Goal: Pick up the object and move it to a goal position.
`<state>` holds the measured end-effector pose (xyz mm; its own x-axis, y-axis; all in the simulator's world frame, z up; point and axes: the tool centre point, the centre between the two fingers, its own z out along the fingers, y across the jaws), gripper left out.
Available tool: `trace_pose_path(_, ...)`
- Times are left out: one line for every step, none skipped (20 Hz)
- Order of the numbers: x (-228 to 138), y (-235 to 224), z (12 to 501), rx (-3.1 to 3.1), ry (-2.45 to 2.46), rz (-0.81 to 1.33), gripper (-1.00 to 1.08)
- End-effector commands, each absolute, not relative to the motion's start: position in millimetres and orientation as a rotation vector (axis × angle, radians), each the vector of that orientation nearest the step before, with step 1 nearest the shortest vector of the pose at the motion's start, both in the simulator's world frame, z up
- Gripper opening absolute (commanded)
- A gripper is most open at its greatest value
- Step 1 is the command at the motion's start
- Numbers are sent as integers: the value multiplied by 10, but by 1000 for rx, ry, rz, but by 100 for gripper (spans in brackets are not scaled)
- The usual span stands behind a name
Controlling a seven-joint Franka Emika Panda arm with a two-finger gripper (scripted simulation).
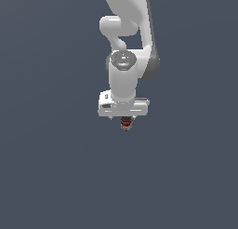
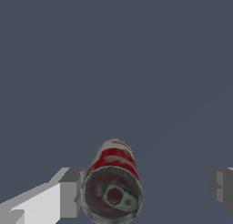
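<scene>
The object is a small can (image 2: 113,173) with a red band, whitish stripes and a dark lid with a pull tab facing the wrist camera. It stands between the fingers of my white gripper (image 2: 148,190). One finger (image 2: 70,191) is right against the can's side. The other finger (image 2: 221,184) stands well apart from it, so the gripper is open. In the exterior view the can (image 1: 126,124) pokes out just below the gripper (image 1: 125,117), which points straight down over it. I cannot tell whether the can rests on the floor.
A plain dark grey-blue floor (image 1: 56,177) fills both views. The white arm (image 1: 125,46) rises behind the gripper towards the top of the exterior view. No other objects show.
</scene>
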<state>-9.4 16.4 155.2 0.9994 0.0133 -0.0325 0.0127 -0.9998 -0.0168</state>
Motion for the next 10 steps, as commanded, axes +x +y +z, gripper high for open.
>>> trace_pose_path(-94, 164, 1552, -3124, -20, 51, 100)
trace_pose_path(-95, 162, 1550, -3124, -19, 51, 100)
trace_pose_path(-97, 158, 1546, -3122, -14, 52, 100)
trace_pose_path(-100, 150, 1539, -3120, -7, 52, 100)
trace_pose_path(-105, 139, 1529, -3116, 4, 53, 100)
trace_pose_path(-111, 126, 1516, -3111, 17, 54, 100)
trace_pose_path(-118, 112, 1502, -3106, 32, 56, 100)
trace_pose_path(-123, 101, 1491, -3102, 45, 57, 100)
trace_pose_path(-127, 93, 1483, -3098, 54, 57, 100)
trace_pose_path(-130, 88, 1478, -3097, 60, 58, 100)
